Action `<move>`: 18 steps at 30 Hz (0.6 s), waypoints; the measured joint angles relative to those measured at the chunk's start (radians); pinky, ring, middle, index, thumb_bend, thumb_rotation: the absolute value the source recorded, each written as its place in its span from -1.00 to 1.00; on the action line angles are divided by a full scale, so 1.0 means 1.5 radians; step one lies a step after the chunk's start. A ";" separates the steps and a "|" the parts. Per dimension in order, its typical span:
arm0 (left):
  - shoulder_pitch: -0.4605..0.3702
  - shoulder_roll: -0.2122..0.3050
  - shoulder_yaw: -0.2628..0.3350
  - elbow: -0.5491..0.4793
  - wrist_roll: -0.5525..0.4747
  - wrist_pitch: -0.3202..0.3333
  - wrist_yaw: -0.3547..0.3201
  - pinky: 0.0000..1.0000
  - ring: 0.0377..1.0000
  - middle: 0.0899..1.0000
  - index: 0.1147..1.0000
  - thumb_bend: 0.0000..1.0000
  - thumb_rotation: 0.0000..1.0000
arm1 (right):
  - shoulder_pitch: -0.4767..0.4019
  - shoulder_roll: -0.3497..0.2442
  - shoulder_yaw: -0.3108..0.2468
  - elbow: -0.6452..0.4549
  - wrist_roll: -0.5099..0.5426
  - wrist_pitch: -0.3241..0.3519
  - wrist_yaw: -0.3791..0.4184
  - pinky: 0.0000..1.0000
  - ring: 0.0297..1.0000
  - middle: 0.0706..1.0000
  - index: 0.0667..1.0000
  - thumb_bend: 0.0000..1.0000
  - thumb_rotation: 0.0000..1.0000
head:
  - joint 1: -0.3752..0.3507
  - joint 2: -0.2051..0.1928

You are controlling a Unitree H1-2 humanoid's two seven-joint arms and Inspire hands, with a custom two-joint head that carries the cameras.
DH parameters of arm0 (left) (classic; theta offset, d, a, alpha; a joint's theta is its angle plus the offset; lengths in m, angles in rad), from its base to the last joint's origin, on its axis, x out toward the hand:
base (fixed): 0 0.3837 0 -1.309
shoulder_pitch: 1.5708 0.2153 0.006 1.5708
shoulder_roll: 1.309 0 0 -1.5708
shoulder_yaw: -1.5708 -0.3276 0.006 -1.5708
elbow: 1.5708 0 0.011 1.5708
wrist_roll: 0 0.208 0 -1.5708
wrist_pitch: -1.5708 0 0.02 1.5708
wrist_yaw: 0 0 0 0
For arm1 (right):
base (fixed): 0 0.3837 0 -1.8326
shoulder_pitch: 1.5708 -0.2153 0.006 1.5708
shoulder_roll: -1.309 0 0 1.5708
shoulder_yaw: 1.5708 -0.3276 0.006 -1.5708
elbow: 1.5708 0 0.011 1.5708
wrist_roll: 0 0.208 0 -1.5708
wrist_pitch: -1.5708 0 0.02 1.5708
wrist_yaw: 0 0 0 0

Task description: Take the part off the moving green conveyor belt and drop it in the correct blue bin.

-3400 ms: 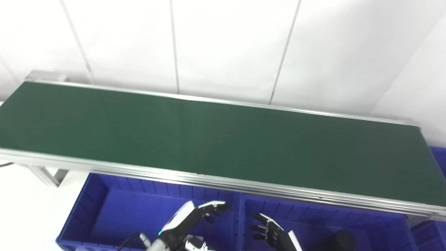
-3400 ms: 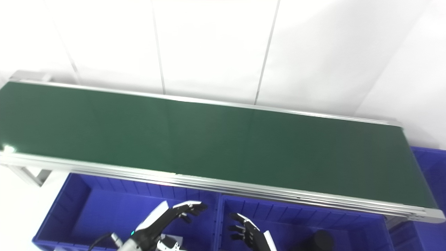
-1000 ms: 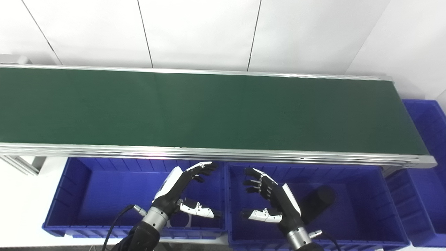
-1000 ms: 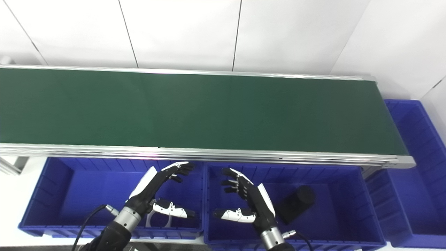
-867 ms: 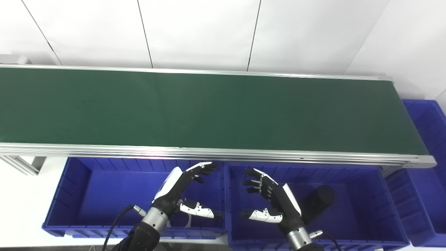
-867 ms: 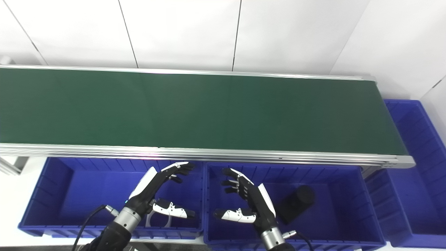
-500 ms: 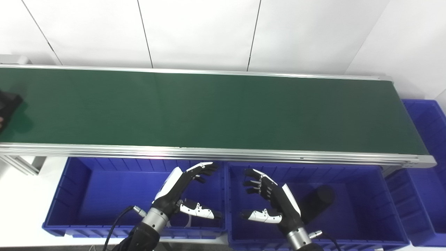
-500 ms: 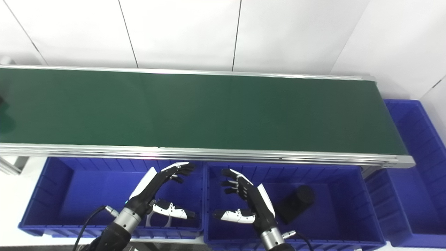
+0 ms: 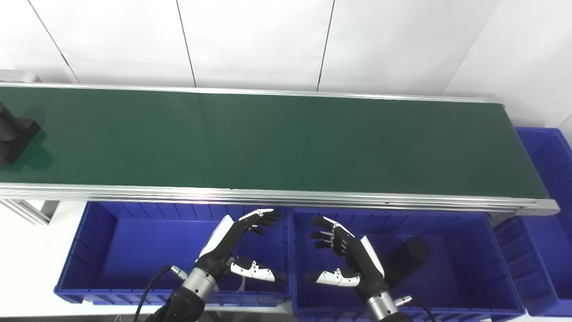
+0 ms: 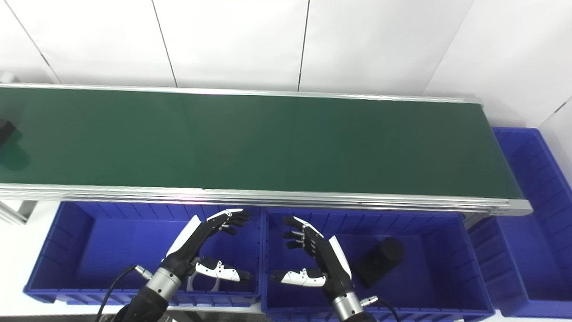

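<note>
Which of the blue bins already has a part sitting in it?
The middle blue bin, under the right robot hand: a black cylinder lies inside. The left blue bin also holds a pale part, partly hidden under the left hand; the far-right bin shows none.

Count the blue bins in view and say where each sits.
3. The left bin and the middle bin sit side by side below the belt; the right bin stands past its right end, cut off by the frame edge.
</note>
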 measured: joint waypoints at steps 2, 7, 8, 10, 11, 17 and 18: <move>0.000 0.000 0.000 0.003 -0.001 -0.003 0.000 0.37 0.51 0.55 0.51 0.89 -0.54 | 0.000 0.000 0.000 0.000 0.000 0.000 0.000 0.39 0.52 0.71 0.63 0.85 -0.39 | 0.000 0.000; 0.000 0.000 0.000 0.004 -0.001 -0.003 -0.001 0.36 0.51 0.56 0.52 0.89 -0.54 | 0.000 0.000 0.000 0.001 0.000 0.000 0.001 0.40 0.53 0.71 0.63 0.85 -0.40 | 0.000 0.000; 0.000 0.000 0.000 0.004 -0.001 -0.003 -0.001 0.36 0.51 0.56 0.52 0.89 -0.54 | 0.000 0.000 0.000 0.001 0.000 0.000 0.001 0.40 0.53 0.71 0.62 0.85 -0.40 | 0.000 0.000; 0.000 0.000 0.000 0.005 -0.001 -0.004 -0.001 0.37 0.52 0.56 0.51 0.88 -0.55 | 0.000 0.000 0.000 0.002 0.000 0.000 0.001 0.40 0.52 0.71 0.62 0.85 -0.41 | 0.002 -0.003; 0.000 -0.001 0.000 0.005 -0.002 -0.004 -0.001 0.41 0.53 0.56 0.52 0.88 -0.57 | 0.000 0.000 0.000 0.003 0.000 0.000 0.001 0.40 0.52 0.70 0.62 0.85 -0.42 | 0.004 -0.003; 0.012 -0.008 0.007 0.008 -0.042 -0.008 -0.007 0.47 0.55 0.58 0.53 0.84 -0.66 | 0.000 0.001 -0.002 0.009 0.000 0.000 0.000 0.40 0.52 0.71 0.60 0.85 -0.42 | 0.012 -0.004; 0.018 -0.010 0.009 0.008 -0.053 -0.009 -0.008 0.47 0.55 0.57 0.52 0.83 -0.69 | 0.000 0.001 -0.002 0.010 0.000 0.000 -0.001 0.39 0.53 0.72 0.60 0.86 -0.40 | 0.015 -0.006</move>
